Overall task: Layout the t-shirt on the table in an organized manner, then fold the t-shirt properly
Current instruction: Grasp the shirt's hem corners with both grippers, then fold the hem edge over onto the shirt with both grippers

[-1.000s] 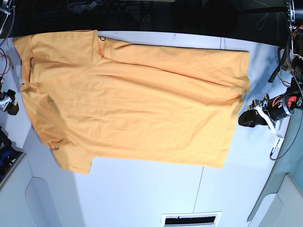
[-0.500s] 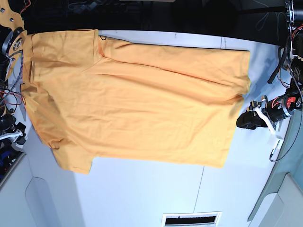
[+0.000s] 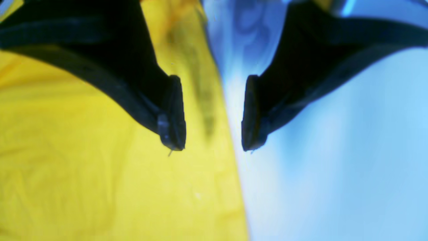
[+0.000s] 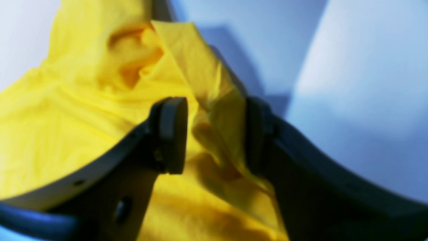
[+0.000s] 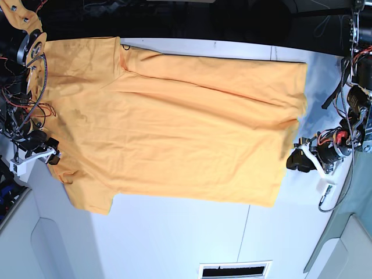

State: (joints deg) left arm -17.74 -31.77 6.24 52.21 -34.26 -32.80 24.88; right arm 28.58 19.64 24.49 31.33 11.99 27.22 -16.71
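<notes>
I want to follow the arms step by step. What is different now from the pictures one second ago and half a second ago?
The right gripper has come in from the table's side onto the sleeve end of the t-shirt; its open fingers now straddle a raised fold. The left gripper has edged toward the hem, open, one finger over the cloth and one over the table. The t-shirt lies as before.

left arm's black curved two-finger gripper [image 3: 214,113], flat dark pads | right arm's same-style black gripper [image 4: 214,134], small screw holes on one finger | white brackets, red and black cables at both wrists | orange plate far left
</notes>
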